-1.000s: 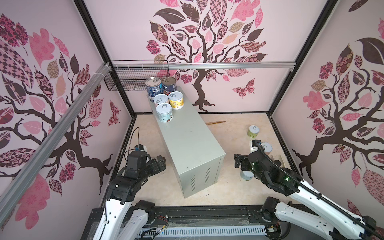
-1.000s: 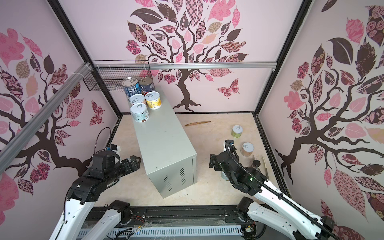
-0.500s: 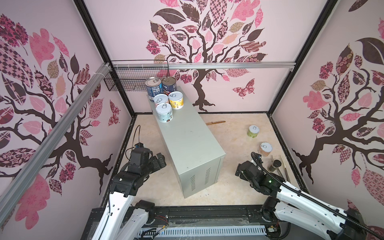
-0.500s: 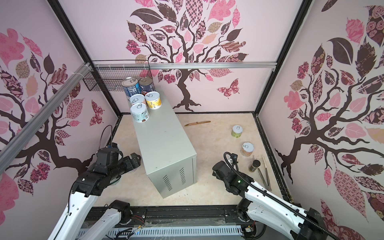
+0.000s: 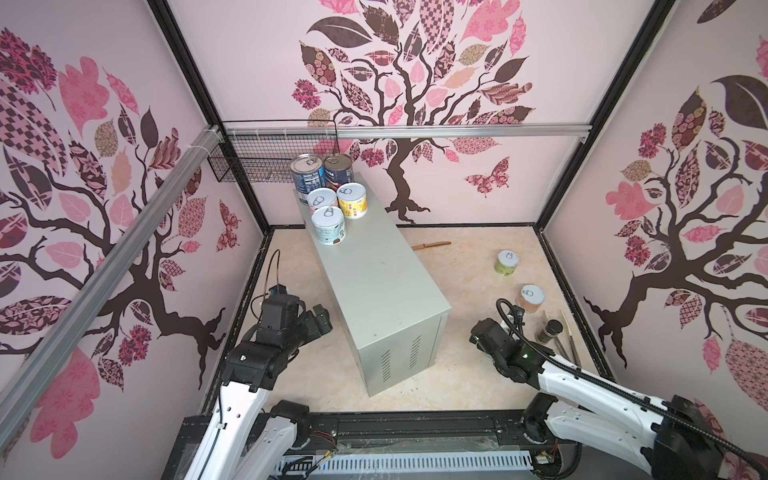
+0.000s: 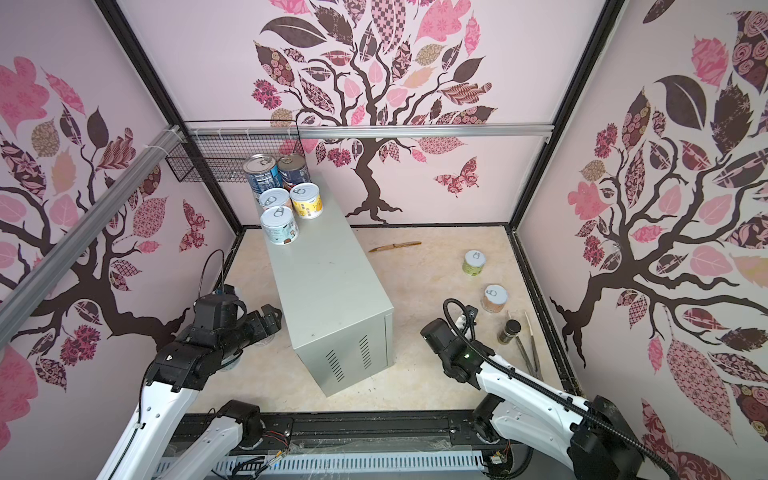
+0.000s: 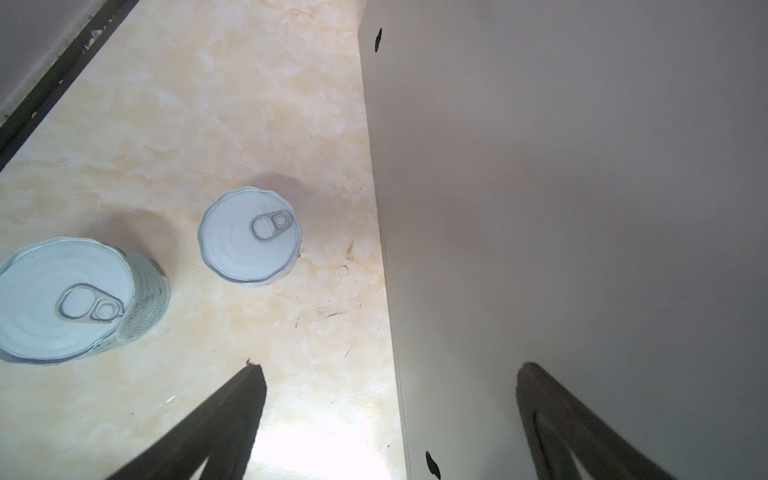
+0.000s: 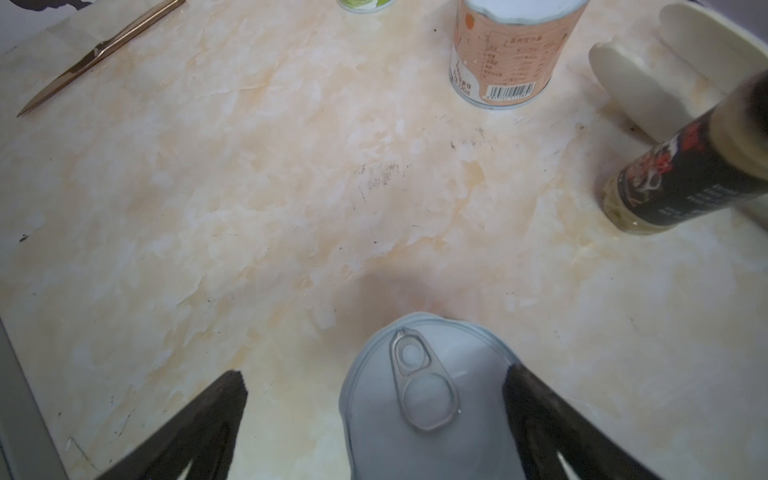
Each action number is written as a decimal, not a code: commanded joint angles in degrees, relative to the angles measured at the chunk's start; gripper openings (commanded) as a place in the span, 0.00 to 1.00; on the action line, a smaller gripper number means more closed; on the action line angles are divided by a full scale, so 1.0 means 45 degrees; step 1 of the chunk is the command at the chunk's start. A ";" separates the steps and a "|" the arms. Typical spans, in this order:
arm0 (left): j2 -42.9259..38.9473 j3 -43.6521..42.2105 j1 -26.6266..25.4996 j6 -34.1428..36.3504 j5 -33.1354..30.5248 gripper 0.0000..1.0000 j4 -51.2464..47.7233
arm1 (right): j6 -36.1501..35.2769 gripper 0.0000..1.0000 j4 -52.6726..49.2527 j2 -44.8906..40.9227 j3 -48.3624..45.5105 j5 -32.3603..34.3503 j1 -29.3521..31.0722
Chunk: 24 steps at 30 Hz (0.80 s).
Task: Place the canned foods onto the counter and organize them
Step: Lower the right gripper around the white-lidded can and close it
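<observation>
While both arms hang low over the floor, I see the left gripper (image 7: 390,370) spread wide with nothing in it, hovering beside the counter (image 5: 374,270), with two white-lidded tins (image 7: 249,235) standing just beyond it. The right gripper (image 8: 374,374) is equally wide, its jaws either side of a pull-tab tin (image 8: 419,399), not clamped on it. At the counter's far end five tins (image 5: 322,198) cluster; a green tin (image 5: 507,262) and a peach tin (image 5: 530,297) stand on the floor.
</observation>
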 commanded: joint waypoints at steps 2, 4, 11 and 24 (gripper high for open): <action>-0.0080 -0.0409 0.0218 0.0152 0.0271 0.98 0.0427 | 0.0023 1.00 -0.0550 0.0194 0.0164 -0.0389 -0.0046; -0.0068 -0.0414 0.0346 0.0190 0.0405 0.98 0.0446 | -0.0023 1.00 -0.1081 -0.0040 0.0493 -0.0127 -0.0032; -0.0169 -0.0445 0.0558 0.0217 0.0680 0.98 0.0556 | 0.0335 1.00 -0.3102 -0.1453 0.1139 0.0323 -0.0048; -0.0451 -0.0462 0.0562 0.0270 0.0746 0.98 0.0558 | 0.0770 1.00 -0.1609 -0.0671 -0.0454 -0.0591 -0.0037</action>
